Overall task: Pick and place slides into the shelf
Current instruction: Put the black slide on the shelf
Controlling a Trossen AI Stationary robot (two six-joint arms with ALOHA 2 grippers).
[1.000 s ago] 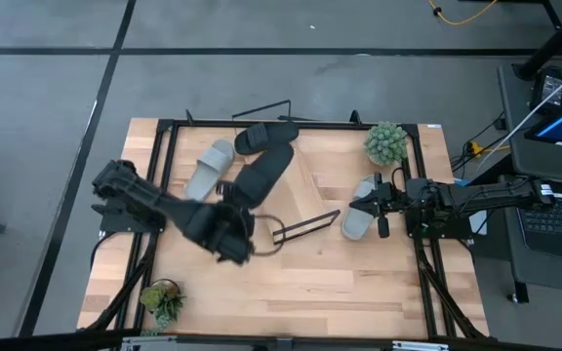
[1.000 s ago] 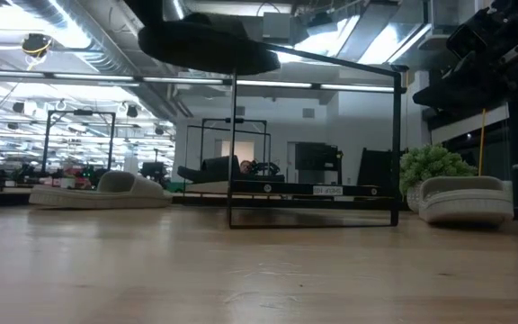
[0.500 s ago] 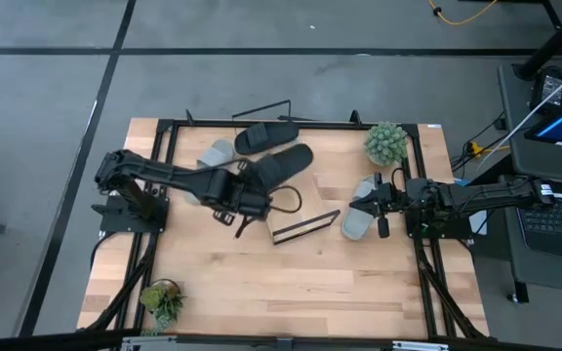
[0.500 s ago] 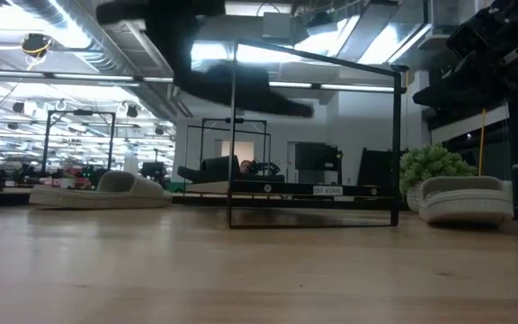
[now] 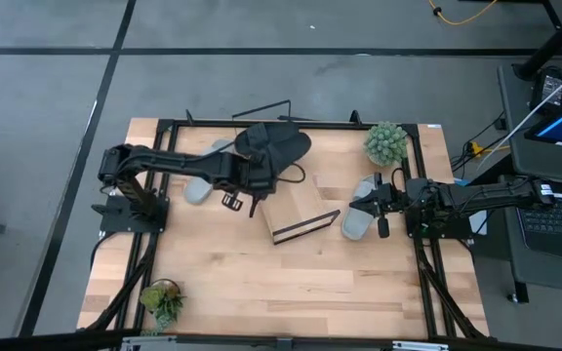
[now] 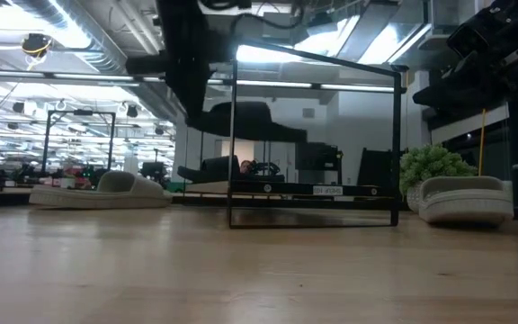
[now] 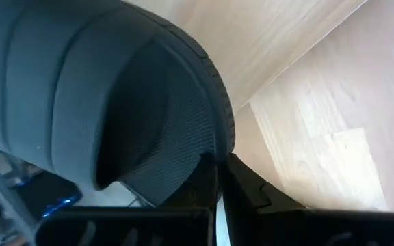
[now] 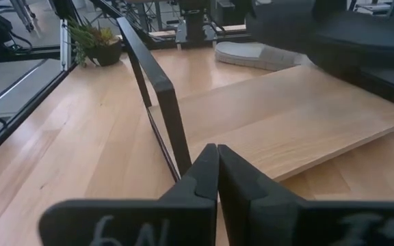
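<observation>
My left gripper [image 5: 254,180] is shut on a black slide [image 5: 286,151], which hangs in the air over the far part of the shelf [image 5: 296,200] and shows dark in the low view [image 6: 245,121]. A second black slide [image 5: 250,136] lies right behind it at the shelf's far end. One grey slide [image 5: 201,180] lies flat on the table, partly under my left arm. The other grey slide [image 5: 359,213] lies beside my right gripper [image 5: 381,210], which is shut with nothing between its fingers [image 8: 216,171]. My left gripper pinches the rim of the black slide's sole [image 7: 214,154] at one end between its two fingers; heel or toe end, I cannot tell. The fingers slant down from the table's left side. The slide sticks out beyond them toward the far right, clear of table and shelf.
The shelf's dark front edge [image 5: 305,227] faces the near right, and its thin black wire frame [image 6: 313,135] stands up around it. A green plant [image 5: 386,143] stands at the far right, another [image 5: 162,297] at the near left. Bare tabletop lies along the near side.
My left gripper has swung from the table's middle toward the far edge and a little to the right, sinking and rolling as it went. The black slide stayed in its hold and has come down from high up to just above the shelf's far end.
</observation>
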